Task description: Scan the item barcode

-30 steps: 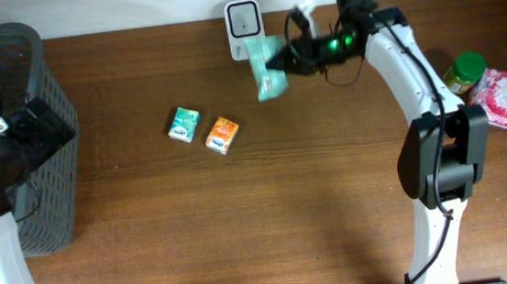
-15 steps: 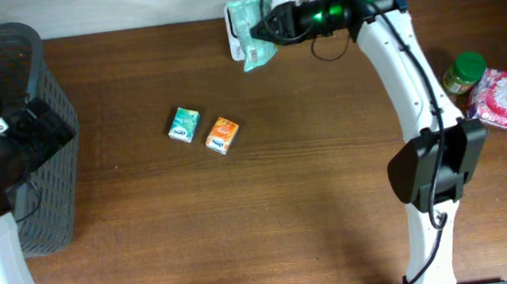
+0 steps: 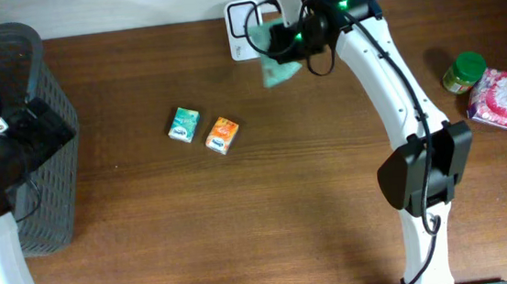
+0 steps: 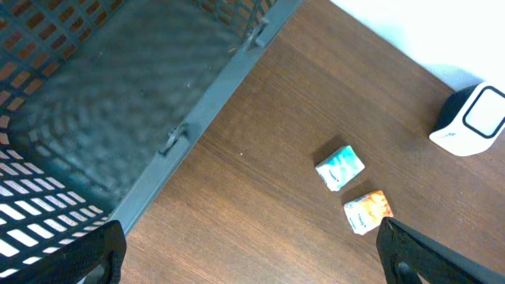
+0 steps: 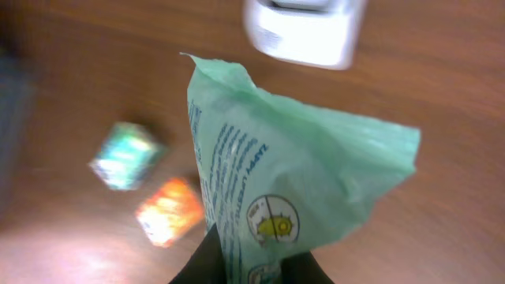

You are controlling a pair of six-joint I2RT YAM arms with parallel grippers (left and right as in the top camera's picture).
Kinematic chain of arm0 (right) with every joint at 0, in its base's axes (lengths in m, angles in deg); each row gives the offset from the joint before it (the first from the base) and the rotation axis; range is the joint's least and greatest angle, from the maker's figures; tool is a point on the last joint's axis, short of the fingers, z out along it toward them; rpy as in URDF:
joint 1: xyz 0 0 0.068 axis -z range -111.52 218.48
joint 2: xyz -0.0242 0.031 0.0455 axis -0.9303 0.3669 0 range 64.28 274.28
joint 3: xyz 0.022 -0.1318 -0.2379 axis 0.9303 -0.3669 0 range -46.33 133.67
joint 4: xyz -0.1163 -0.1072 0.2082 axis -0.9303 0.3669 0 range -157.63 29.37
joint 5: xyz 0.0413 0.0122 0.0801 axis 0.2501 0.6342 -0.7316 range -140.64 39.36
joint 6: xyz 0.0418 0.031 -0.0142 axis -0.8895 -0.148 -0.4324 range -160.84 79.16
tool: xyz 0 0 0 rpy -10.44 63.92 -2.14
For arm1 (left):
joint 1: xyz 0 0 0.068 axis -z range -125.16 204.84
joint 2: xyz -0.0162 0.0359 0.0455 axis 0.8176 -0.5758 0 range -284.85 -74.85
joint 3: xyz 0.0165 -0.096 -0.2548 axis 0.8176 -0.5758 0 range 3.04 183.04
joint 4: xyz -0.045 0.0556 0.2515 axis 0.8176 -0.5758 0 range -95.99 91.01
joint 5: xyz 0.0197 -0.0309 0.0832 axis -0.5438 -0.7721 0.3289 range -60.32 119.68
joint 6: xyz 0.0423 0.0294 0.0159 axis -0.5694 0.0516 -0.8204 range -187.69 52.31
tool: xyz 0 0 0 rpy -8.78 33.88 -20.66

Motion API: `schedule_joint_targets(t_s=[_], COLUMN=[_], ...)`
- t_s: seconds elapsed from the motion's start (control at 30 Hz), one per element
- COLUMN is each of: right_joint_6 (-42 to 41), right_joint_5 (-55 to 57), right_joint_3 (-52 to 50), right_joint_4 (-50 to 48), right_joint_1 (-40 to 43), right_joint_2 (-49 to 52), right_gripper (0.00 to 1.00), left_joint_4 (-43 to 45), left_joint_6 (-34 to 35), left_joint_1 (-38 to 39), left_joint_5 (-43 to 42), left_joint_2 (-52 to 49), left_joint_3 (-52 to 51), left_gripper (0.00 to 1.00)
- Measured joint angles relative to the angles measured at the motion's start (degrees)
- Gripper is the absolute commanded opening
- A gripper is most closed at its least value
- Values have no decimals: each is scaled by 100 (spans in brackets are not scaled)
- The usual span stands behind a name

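My right gripper (image 3: 294,37) is shut on a pale green plastic packet (image 3: 276,59), held in the air just right of the white barcode scanner (image 3: 241,19) at the table's far edge. In the right wrist view the packet (image 5: 292,166) rises from between my dark fingers (image 5: 207,264), its printed face towards the camera, with the scanner (image 5: 304,31) just beyond its top. The right gripper (image 5: 248,268) sits at the frame's bottom. My left gripper (image 4: 252,260) hangs wide open and empty beside the basket.
A dark mesh basket (image 3: 18,80) stands at the left edge. A small teal box (image 3: 183,124) and an orange box (image 3: 221,134) lie mid-table. A green-lidded jar (image 3: 463,72) and a pink packet (image 3: 506,100) sit at the far right.
The right arm carried the green packet up in front of the scanner, then drew it slightly down and right. The left arm has not moved.
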Motion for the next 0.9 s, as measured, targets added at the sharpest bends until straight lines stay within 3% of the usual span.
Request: schedule_joint_targets(t_s=[0.13, 0.3, 0.43, 0.6, 0.77, 0.83, 0.9], right_joint_6=[-739, -1099, -1134, -1152, -1150, -1104, -498], right_joint_5=[3008, 4089, 3836, 3233, 3307, 3458, 3316], right_joint_3=[-1132, -2684, -2723, -2562, -1196, -990, -949], right_joint_4=[645, 586, 608, 1021, 1921, 1941, 1965], right_joint_1=[-334, -389, -455, -1196, -1768, -1663, -1119], right_joint_2=[28, 168, 168, 177, 177, 177, 177], right_gripper=[13, 28, 29, 34, 79, 79, 79], left_joint_4=[0, -11, -9, -11, -15, -9, -9], left_joint_6=[0, 0, 0, 0, 0, 0, 0], left_joint_1=[0, 0, 0, 0, 0, 0, 0], left_joint_5=[2, 0, 0, 0, 0, 0, 0], left_joint_2=[0, 0, 0, 0, 0, 0, 0], left_joint_3=[0, 0, 0, 0, -2, 0, 0], left_gripper=[99, 99, 99, 99, 99, 99, 99])
